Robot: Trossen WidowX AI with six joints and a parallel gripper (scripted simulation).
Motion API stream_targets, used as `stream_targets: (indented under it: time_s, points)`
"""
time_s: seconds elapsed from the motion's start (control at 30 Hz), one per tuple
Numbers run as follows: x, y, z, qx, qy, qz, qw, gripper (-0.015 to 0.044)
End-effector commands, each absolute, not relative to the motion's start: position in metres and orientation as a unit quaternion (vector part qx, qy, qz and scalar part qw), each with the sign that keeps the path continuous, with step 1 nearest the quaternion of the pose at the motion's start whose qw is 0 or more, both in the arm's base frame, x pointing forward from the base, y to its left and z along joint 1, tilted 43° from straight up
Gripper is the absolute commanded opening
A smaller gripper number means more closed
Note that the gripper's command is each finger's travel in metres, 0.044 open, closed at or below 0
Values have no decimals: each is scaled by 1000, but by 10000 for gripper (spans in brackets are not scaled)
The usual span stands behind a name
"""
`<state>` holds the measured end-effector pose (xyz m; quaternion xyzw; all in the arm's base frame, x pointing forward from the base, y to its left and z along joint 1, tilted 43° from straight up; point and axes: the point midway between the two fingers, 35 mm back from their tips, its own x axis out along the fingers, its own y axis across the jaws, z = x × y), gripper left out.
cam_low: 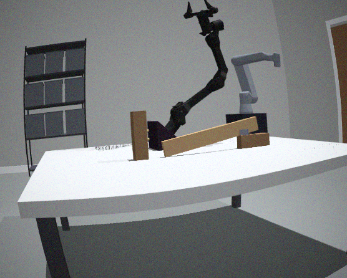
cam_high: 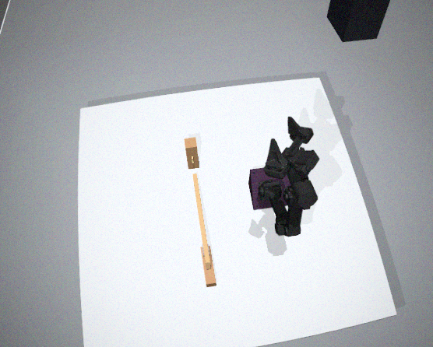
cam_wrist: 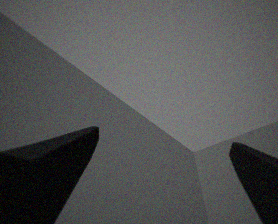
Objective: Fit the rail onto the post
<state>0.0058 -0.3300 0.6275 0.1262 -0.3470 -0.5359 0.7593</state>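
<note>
One wooden rail (cam_high: pixel 199 212) (cam_low: pixel 210 136), sloping, one post (cam_high: pixel 192 152) (cam_low: pixel 139 135), two pegs (cam_low: pixel 148 134), one claw (cam_high: pixel 286 149) (cam_low: pixel 197 4) (cam_wrist: pixel 163 140) spread, empty.

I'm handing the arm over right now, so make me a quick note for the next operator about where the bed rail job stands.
Gripper: open, nothing held, raised high above the table, away from the rail.
Bed rail: slanted, far end in the bracket on the footboard block, near end down by the wooden post, not touching it.
Done: far end seated; rail released.
Left: lift the near end level, push both pegs fully home against the post, let go.
</note>
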Motion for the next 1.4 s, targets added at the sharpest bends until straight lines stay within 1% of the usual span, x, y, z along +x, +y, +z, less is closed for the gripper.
stream_targets:
  time_s: [0.0, 0.13, 0.3, 0.47, 0.67, 0.87, 1.03, 1.2, 1.37]
  points:
    - [37, -369, 579, 137, -248, -543, 791, 440]
    - [78, -393, 529, 130, -141, -528, 827, 440]
    - [129, -406, 467, 119, -18, -485, 866, 440]
    - [175, -405, 407, 93, 94, -424, 896, 440]
    - [230, -386, 321, 20, 249, -300, 921, 440]
    - [274, -342, 237, -64, 366, -126, 920, 440]
    - [299, -289, 173, -137, 422, 49, 895, 440]
    - [309, -225, 117, -203, 431, 239, 846, 440]
    - [304, -161, 77, -251, 394, 412, 782, 440]
